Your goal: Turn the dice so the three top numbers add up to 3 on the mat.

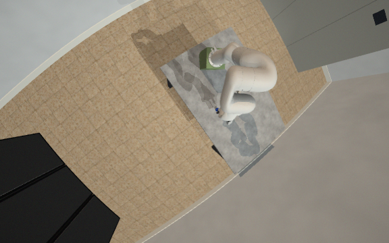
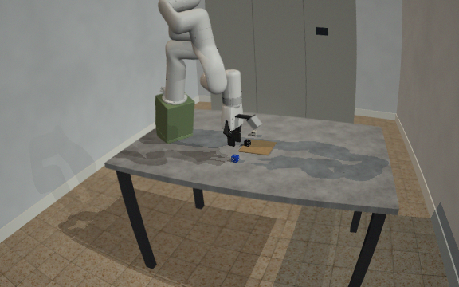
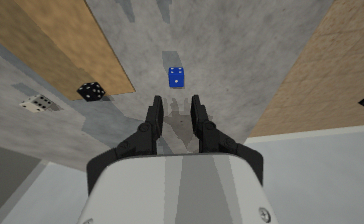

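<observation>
The tan mat [image 2: 257, 147] lies flat on the grey table; it also shows in the wrist view [image 3: 58, 45]. The blue die [image 3: 176, 77] lies on the bare table off the mat, just ahead of my fingertips, and shows in the side view [image 2: 235, 159]. The black die [image 3: 91, 91] [image 2: 247, 142] sits at the mat's far left corner. The white die [image 3: 36, 103] lies on the table beside the mat. My gripper [image 3: 177, 103] [image 2: 232, 139] hovers low over the table, fingers partly closed with a die-wide gap and nothing between them.
The green base block [image 2: 174, 117] stands at the table's back left. The table's front edge is close to the blue die. From above, the arm [image 1: 245, 81] covers most of the dice area.
</observation>
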`<act>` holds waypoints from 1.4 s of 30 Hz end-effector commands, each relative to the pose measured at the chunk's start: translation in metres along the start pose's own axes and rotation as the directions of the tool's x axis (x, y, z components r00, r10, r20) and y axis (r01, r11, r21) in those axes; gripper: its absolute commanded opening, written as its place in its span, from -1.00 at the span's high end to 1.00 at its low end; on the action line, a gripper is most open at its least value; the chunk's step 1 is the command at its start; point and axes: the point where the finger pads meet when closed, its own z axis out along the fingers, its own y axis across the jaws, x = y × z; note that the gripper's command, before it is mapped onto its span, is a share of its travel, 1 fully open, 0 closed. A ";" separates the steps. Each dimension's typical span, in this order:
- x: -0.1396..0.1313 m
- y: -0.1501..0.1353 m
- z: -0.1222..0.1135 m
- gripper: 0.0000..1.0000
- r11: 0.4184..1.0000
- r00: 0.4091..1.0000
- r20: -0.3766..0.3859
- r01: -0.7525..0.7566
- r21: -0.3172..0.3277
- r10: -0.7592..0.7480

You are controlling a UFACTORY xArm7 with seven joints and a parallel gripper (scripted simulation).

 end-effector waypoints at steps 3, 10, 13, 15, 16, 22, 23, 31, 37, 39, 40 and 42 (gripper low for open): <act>0.001 0.000 0.004 0.17 1.000 1.000 -0.003 0.000 -0.001 0.000; 0.001 0.000 0.014 0.17 1.000 1.000 -0.003 0.000 -0.001 0.000; 0.001 0.000 0.018 0.17 1.000 1.000 -0.003 0.000 -0.001 0.000; 0.001 0.000 0.020 0.17 1.000 1.000 -0.003 0.000 -0.001 0.000; 0.001 0.000 0.020 0.17 1.000 1.000 -0.003 0.000 -0.001 0.000; 0.001 0.000 0.030 0.17 1.000 1.000 -0.003 0.000 -0.001 0.000; 0.001 0.000 0.031 0.17 1.000 1.000 -0.003 0.000 -0.001 0.000; 0.001 0.000 0.042 0.17 1.000 1.000 -0.003 0.000 -0.001 0.000; 0.001 0.000 0.045 0.17 1.000 1.000 -0.003 0.000 -0.001 0.000; 0.001 0.000 0.046 0.17 1.000 1.000 -0.003 0.000 -0.001 0.000; 0.001 0.000 0.047 0.17 1.000 1.000 -0.003 0.000 -0.001 0.000; 0.001 0.000 0.048 0.17 1.000 1.000 -0.003 0.000 -0.001 0.000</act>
